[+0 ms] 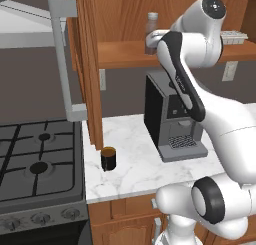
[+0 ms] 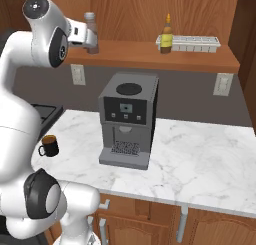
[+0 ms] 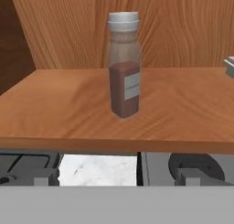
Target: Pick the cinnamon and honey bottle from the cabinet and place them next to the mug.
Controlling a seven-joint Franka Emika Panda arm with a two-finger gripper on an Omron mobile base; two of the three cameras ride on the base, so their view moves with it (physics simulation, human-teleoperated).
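Hand view centre: cinnamon point(image 3: 124, 72) on the cabinet point(image 3: 114, 106) shelf, claw wide open, empty; honey point(image 2: 166, 35) also unmoved.

We see the reddish-brown wooden wall cabinet point(image 1: 125, 19) with its open shelf board; a clear jar of brown cinnamon powder with a grey cap point(image 1: 151, 31) stands upright on that shelf, the white robot arm's hand right beside it, jaws hidden. Below the cabinet, a dark grey coffee machine point(image 1: 172, 116) sits on the white marble counter point(image 1: 135, 164). Left of the machine, near the counter edge, stands a short dark mug with a brownish rim point(image 1: 108, 158). A black gas stove point(image 1: 37, 159) lies left of the mug.
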